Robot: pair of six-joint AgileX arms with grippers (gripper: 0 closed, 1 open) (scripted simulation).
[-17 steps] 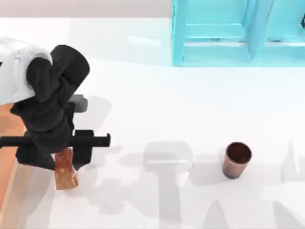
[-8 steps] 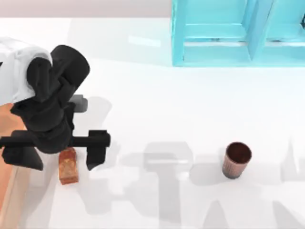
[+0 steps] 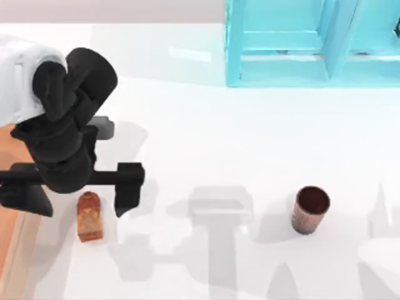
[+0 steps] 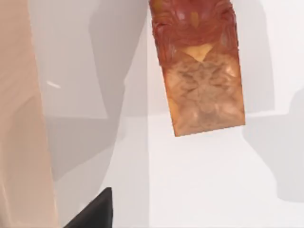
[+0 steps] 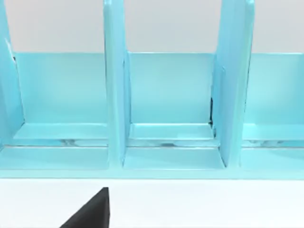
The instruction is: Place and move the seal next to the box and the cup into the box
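While I hover at table left:
Left gripper (image 3: 78, 194): jaws spread wide, above seal, gripping nothing.
Seal (image 3: 90, 217): lying flat on table (image 3: 206, 150), just beside box (image 3: 9, 206) wall.
Cup (image 3: 310, 210): upright, well apart to the right, outside box.
Shelf (image 3: 312, 40): turquoise, far edge.

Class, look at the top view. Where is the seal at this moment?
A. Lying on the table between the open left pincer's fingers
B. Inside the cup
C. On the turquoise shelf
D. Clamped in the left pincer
A: the seal lies free on the white table, the left pincer open above it.
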